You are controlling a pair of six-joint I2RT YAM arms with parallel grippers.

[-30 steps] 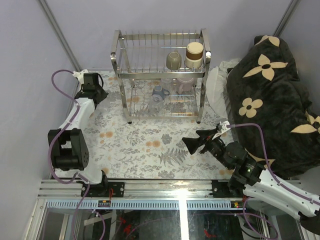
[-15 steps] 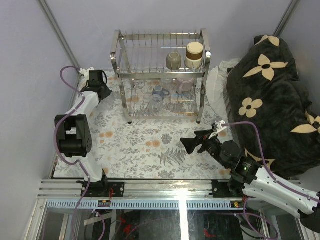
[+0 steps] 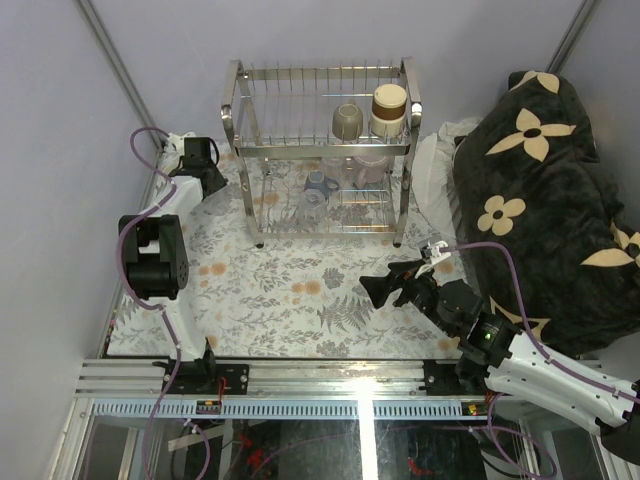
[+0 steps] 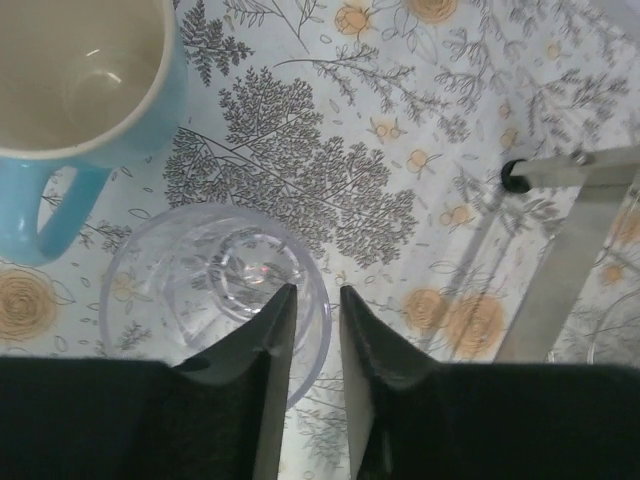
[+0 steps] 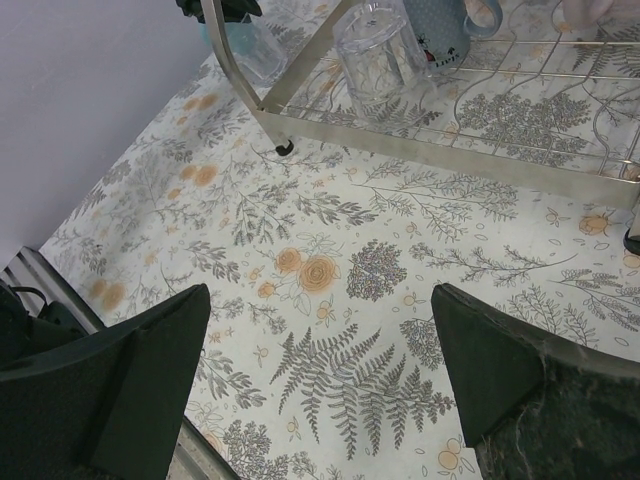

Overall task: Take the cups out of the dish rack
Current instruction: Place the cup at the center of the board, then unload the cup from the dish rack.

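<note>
Left gripper (image 4: 317, 290): black, wedge-shaped fingers stand a narrow slit apart and straddle one side of a glass's rim. Whether they touch the rim cannot be told.
Glass (image 4: 200, 280): clear and round with a ribbed base, it stands upright on the cloth, outside the rack at its left end.
Blue mug (image 4: 90, 70): glossy light blue with a cream inside and a looped handle. It stands upright just beside the glass, also out of the rack.
Cloth (image 4: 330, 130): flat and white, printed with grey ferns and orange flowers.
Rack (image 3: 320, 150): two tiers of shiny chrome wire with thick tubular posts and thin upright tines, at the far middle of the cloth.
Upper tier: a matte olive mug (image 3: 347, 121) and a brown cup (image 3: 389, 107) with a cream body sit side by side at the right.
Lower tier: a lilac mug (image 3: 372, 165), a grey-blue cup (image 3: 318, 185) and a second glass (image 5: 375, 45), close together.
Right gripper (image 5: 320, 290): black fingers are spread wide and empty, above the cloth in front of the rack.
Blanket (image 3: 540, 190): black and plush with cream flowers, heaped to the right of the rack.
</note>
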